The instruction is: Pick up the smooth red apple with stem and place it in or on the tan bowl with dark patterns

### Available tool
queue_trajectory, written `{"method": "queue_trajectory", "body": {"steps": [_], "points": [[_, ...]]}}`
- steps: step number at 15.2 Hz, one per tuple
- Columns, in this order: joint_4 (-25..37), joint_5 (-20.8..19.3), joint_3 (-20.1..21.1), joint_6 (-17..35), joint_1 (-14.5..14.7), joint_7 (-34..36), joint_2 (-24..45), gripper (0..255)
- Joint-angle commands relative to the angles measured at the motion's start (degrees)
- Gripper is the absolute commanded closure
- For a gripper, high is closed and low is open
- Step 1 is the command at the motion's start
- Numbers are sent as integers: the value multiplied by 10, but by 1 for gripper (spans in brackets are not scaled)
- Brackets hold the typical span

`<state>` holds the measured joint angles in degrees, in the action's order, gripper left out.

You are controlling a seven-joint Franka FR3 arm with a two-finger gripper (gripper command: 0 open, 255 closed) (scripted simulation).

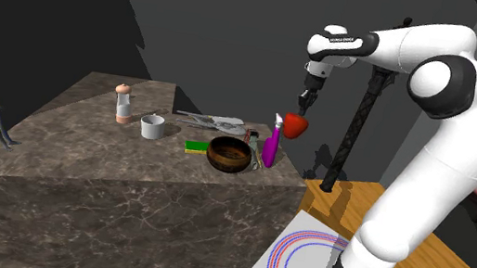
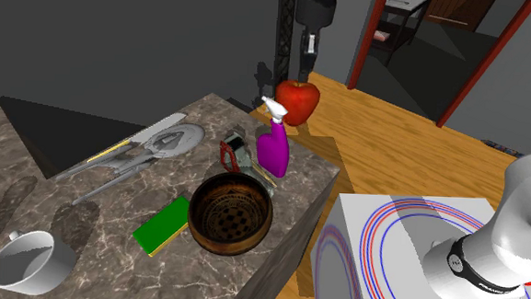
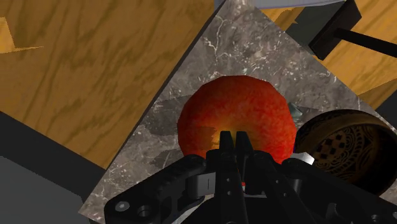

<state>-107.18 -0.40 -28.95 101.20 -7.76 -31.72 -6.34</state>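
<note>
A smooth red apple [image 1: 296, 124] hangs in the air just past the marble table's corner, above and beside a purple spray bottle. My gripper [image 1: 306, 103] comes down on its top, fingers pinched together at the stem. In the wrist view the apple [image 3: 235, 114] sits right under the closed fingertips of the gripper [image 3: 233, 137]. The brown bowl with a dark patterned inside [image 1: 228, 155] stands on the table near that corner, lower than the apple and toward the shoulder view's left. The second exterior view has the apple [image 2: 296, 101] beyond the bowl [image 2: 229, 213].
The purple spray bottle [image 2: 273, 146] stands between apple and bowl. A green sponge [image 2: 162, 224], a white mug [image 2: 28, 261], a grey spaceship model [image 2: 144, 152] and a small red-and-black object [image 2: 231, 154] share the marble table [image 1: 108, 187]. A black tripod [image 1: 359, 125] stands on the wooden floor behind.
</note>
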Motion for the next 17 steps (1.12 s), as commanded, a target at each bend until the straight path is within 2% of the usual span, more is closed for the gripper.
{"method": "queue_trajectory", "body": {"steps": [1, 3, 10, 17], "points": [[16, 0, 1, -16, 1, 2, 0, 255], [28, 1, 1, -28, 1, 2, 1, 255], [61, 7, 54, -56, 42, 95, 3, 255], [129, 22, 99, -90, 83, 179, 36, 255]]}}
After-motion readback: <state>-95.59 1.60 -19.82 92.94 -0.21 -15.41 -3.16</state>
